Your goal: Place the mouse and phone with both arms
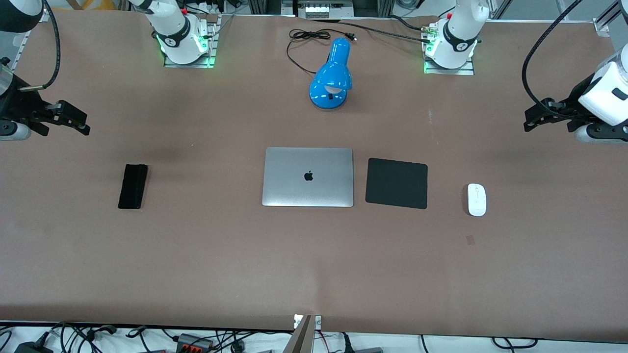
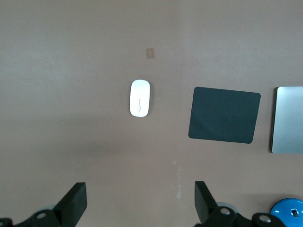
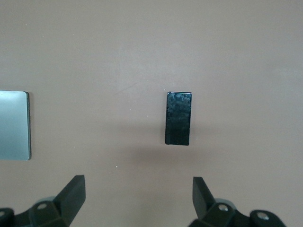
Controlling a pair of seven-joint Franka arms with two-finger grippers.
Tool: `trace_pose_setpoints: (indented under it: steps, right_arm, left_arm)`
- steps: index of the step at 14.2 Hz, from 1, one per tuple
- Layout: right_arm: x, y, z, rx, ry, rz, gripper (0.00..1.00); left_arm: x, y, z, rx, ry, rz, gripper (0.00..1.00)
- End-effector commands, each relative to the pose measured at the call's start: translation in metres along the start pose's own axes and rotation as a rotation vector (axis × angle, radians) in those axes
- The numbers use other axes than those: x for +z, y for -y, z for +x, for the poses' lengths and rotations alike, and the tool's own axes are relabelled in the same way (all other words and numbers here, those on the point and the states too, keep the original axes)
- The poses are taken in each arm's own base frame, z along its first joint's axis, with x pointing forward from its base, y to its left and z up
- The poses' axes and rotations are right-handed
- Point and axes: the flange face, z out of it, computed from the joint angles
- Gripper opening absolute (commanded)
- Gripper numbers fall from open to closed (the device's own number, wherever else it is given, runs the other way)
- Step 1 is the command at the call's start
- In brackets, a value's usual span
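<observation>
You are looking down on a wide table [image 1: 196, 255] covered in a plain brown, matte sheet, with 2 white Franka arms whose bases are bolted along its farthest edge, each base glowing green. Past the nearest edge, a strip of white floor shows tangled black cables and power adapters.

At the centre lies a closed silver laptop [image 1: 308, 177] with a dark apple logo. Just beside it, toward the left arm's end, sits a black square mouse pad [image 1: 397, 183], apart from the laptop. Farther toward that end rests the white mouse [image 1: 476, 199], flat on the bare surface, well apart from the pad. A small tan patch [image 1: 470, 239] marks the sheet nearer the camera than the mouse.

The black phone [image 1: 133, 186] lies flat toward the right arm's end, well apart from the laptop.

A blue desk lamp [image 1: 331, 77] stands farther from the camera than the laptop, its black cord [image 1: 306, 41] coiled on the sheet.

The left gripper [image 1: 532, 119] hangs in the air over bare table at its own end, fingers [image 2: 75, 202] spread wide and holding nothing. The right gripper [image 1: 78, 121] hangs likewise at its end, fingers [image 3: 73, 193] wide apart, empty.
</observation>
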Motion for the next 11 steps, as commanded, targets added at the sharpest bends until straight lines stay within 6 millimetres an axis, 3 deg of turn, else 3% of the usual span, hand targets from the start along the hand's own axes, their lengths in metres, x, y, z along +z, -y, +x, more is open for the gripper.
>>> trace_pose_setpoints:
  steps: [1, 11]
  right_arm:
    - [-0.008, 0.000, -0.005, -0.012, 0.001, -0.004, 1.00]
    - [0.007, 0.002, 0.000, -0.014, 0.036, -0.002, 1.00]
  left_arm:
    - [-0.004, -0.001, -0.005, -0.004, -0.003, -0.013, 1.00]
    - [-0.005, -0.003, -0.005, 0.001, -0.006, -0.010, 1.00]
